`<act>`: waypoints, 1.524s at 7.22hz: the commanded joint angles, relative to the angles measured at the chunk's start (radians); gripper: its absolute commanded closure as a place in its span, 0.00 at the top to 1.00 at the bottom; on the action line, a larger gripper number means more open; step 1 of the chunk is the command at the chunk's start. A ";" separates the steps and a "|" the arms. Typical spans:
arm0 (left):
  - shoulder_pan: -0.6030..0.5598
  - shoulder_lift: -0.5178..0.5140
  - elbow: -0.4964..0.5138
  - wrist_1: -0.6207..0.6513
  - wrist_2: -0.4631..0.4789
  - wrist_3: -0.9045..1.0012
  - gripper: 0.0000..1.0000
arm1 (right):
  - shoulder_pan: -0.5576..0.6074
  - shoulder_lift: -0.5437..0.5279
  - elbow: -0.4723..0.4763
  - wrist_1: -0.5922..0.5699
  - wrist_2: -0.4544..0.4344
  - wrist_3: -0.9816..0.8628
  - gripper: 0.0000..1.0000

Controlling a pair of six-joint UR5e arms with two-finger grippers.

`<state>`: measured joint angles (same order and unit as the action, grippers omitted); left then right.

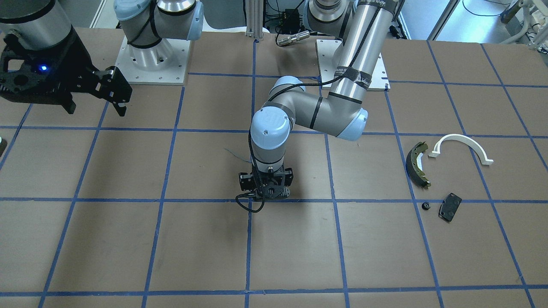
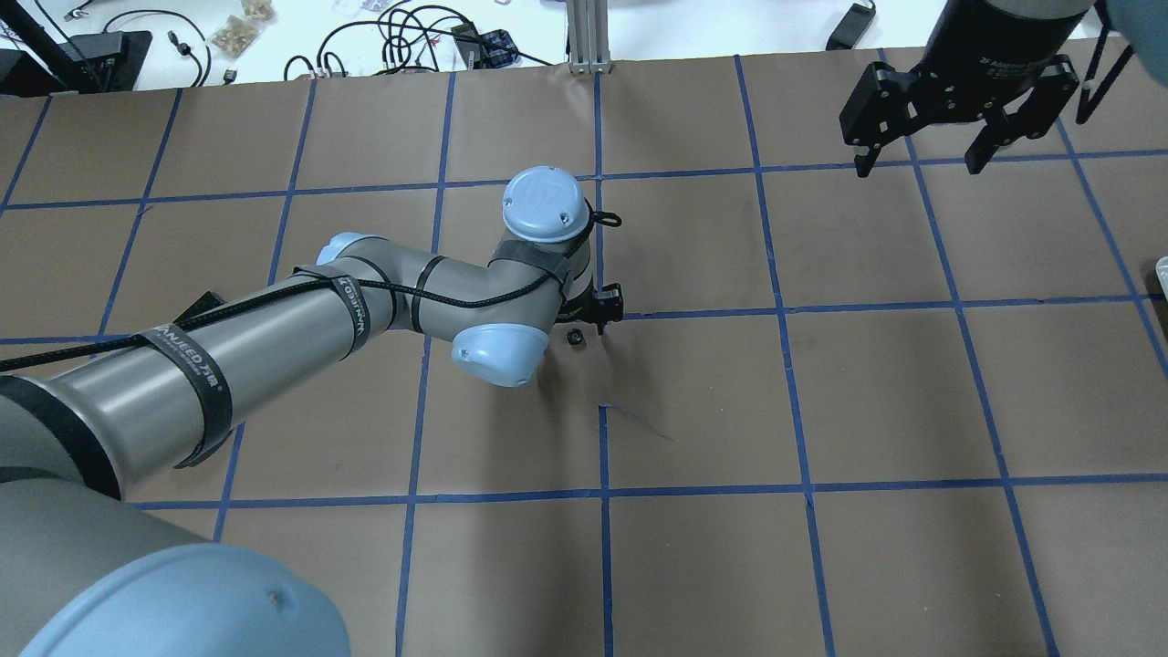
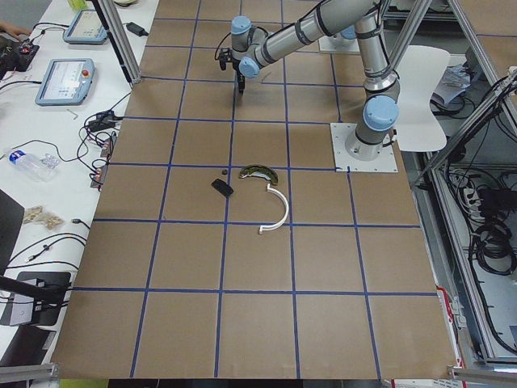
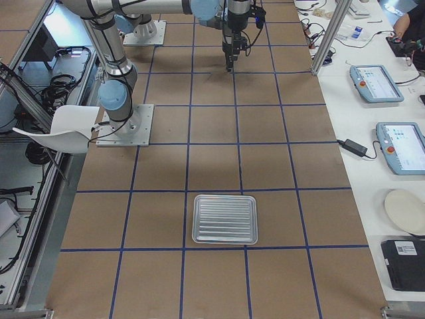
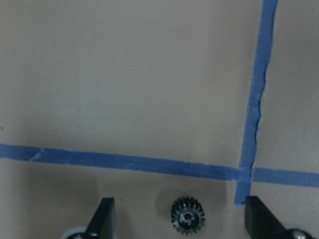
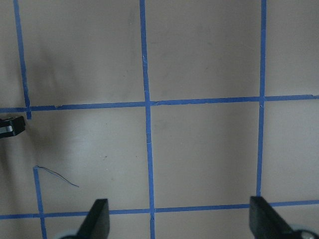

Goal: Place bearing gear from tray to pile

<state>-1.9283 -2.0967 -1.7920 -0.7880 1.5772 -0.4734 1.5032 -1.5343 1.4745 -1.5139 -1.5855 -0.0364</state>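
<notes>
Brown table (image 5: 124,74), bearing gear (image 5: 188,215) centred between parted left gripper (image 5: 180,218) fingers (image 5: 104,220)

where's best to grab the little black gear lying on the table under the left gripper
Pinch the gear across its toothed rim, coming from straight above. It lies flat with its bore up, probably too low for a side approach, and the fingers of the open left gripper flank it.

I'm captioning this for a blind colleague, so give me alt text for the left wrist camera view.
A small black toothed gear lies on the brown table between the open fingertips of the left pincer, touching neither. Two blue tape lines cross just above and right of it.
</notes>
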 commanded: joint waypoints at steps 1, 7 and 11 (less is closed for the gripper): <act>0.002 0.001 0.003 0.000 0.000 0.002 0.01 | -0.001 0.000 -0.002 -0.002 -0.008 0.001 1.00; 0.278 0.170 -0.012 -0.184 0.050 0.410 0.00 | 0.000 0.000 0.000 0.000 -0.005 0.001 1.00; 0.676 0.210 -0.050 -0.191 0.053 0.975 0.00 | -0.001 0.000 0.001 0.000 -0.008 0.001 1.00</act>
<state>-1.3731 -1.8866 -1.8246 -0.9858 1.6327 0.3383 1.5021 -1.5340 1.4754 -1.5140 -1.5937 -0.0353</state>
